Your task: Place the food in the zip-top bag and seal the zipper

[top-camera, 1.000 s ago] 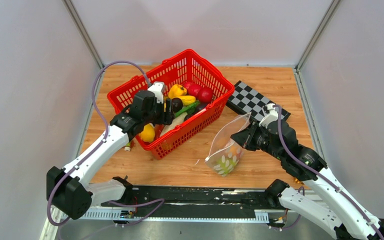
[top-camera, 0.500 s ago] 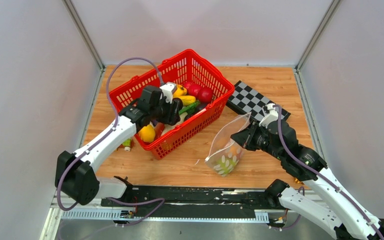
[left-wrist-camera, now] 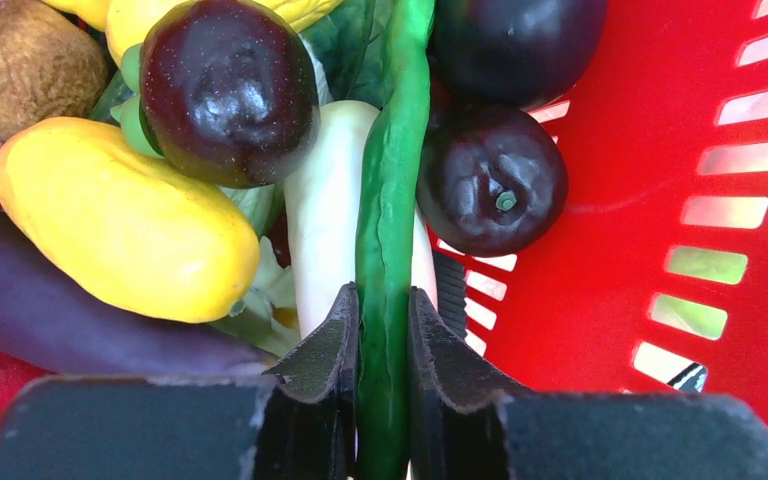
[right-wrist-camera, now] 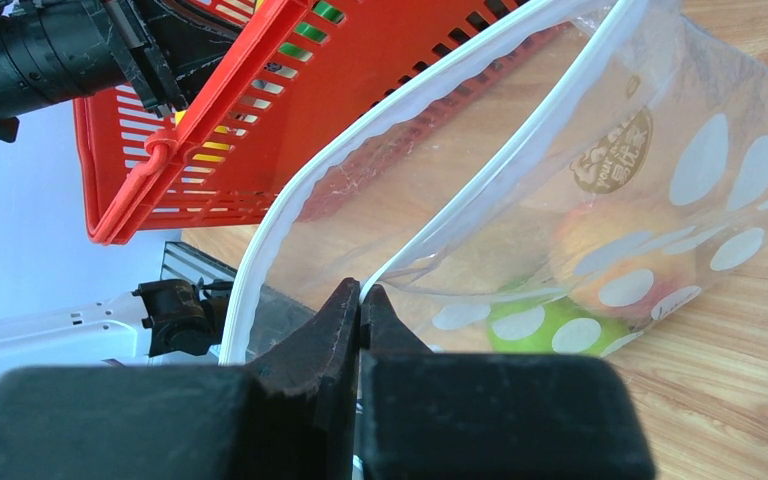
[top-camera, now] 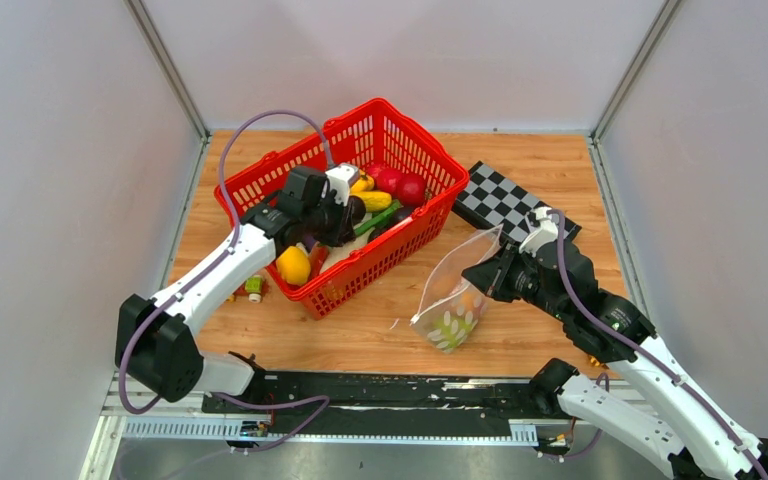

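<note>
A: Red plastic basket (top-camera: 425, 150) on the wooden table (top-camera: 360, 330), left of centre, heaped with toy produce. Left gripper (left-wrist-camera: 382, 300)?

B: Down inside the basket, jaws narrowed onto a long green pod (left-wrist-camera: 390, 180), pinching it near 1 end. Just beside the pod: white radish (left-wrist-camera: 325, 220), yellow squash (left-wrist-camera: 120, 220), purple eggplant (left-wrist-camera: 60, 310), dark plum (left-wrist-camera: 228, 90).

A: Right gripper (right-wrist-camera: 360, 295)?

B: Clamped tight on the zipper (right-wrist-camera: 305, 178) of the zip-top bag (top-camera: 455, 290), lifting 1 lip, mouth gaping toward the basket. Bag bottom resting on the table, right of the basket, near the checkerboard (top-camera: 505, 200).

A: Anything inside the bag?

B: Green piece (right-wrist-camera: 540, 325) and peach-coloured piece (right-wrist-camera: 600, 260) at the bottom, blurred through the dotted plastic. Hard to name more exactly.
</note>
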### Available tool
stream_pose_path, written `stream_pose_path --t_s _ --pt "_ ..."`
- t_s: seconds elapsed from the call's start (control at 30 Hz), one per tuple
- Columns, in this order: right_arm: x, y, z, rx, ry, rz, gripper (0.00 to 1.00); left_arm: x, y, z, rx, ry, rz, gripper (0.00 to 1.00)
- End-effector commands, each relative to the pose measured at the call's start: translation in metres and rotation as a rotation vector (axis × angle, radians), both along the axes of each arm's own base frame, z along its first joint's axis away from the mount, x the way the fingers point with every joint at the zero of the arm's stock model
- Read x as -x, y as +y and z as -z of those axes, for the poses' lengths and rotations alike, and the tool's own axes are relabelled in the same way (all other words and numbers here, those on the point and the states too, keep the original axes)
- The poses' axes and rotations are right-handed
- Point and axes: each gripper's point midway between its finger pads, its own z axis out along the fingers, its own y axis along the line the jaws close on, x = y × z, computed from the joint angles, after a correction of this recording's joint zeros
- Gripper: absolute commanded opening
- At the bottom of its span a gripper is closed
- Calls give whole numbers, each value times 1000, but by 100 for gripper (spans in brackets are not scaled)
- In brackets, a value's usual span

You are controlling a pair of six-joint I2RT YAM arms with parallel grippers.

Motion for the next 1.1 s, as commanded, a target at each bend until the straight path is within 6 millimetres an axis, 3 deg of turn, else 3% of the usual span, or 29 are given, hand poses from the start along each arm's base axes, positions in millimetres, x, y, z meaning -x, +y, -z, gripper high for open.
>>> stream_pose_path --t_s 0.0,0.07,0.27,0.5,0.87,0.97,1.07 --pt "-1 1 -24 -38 -56 -5 0 1 -7 -27 43 -50 52 9" --pt "-2 1 -23 -37 -55 -5 0 3 -6 -30 41 -60 57 1" --pt "-2 2 -23 -37 -54 -10 0 3 2 -45 21 -92 38 0" --pt "-2 1 -22 -32 -55 -4 0 4 11 -100 74 -217 -26 0" --pt "-4 1 -25 -25 -61 -5 0 20 34 -147 85 -299 -95 0" --pt "-4 2 -23 -23 -60 -6 0 18 38 -143 59 -298 -105 0" --pt "-5 3 -24 -22 -60 -12 0 14 42 -121 -6 -242 -116 0"
